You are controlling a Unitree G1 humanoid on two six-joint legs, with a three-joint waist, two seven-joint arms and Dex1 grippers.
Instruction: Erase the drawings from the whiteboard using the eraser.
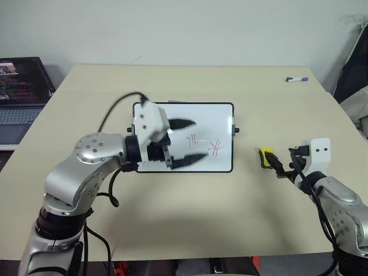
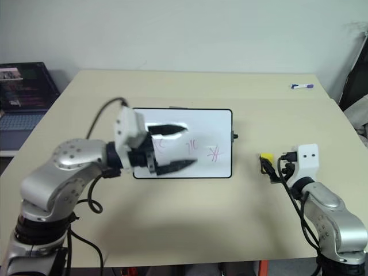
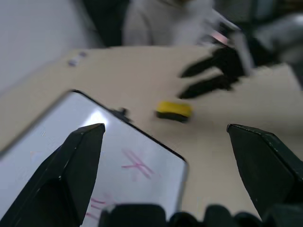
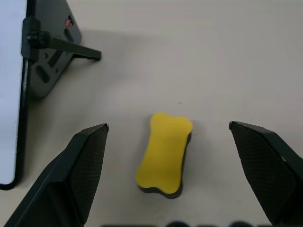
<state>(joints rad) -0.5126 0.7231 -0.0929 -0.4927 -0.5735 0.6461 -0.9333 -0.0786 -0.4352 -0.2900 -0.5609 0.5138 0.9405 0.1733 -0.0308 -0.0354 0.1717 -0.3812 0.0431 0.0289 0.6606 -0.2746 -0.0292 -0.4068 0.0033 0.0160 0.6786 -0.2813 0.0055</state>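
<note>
The whiteboard [image 1: 210, 115] stands propped up in the middle of the table, and its drawings [image 1: 193, 138] are thin pink-purple strokes with a hash sign [image 1: 215, 149] near its right end. My left gripper [image 1: 190, 141] hovers over the board, pointing right, open and empty. Right of the board lies the yellow eraser [image 1: 266, 157] with a dark underside. My right gripper [image 4: 168, 126] is open just right of the eraser [image 4: 165, 153], one finger on each side, not touching it.
A purple-capped white marker [image 1: 296, 79] lies at the table's far right corner. A laptop [image 1: 20, 92] stands beyond the table's left edge. The board's black knob and stand [image 4: 47, 61] stick out toward the eraser.
</note>
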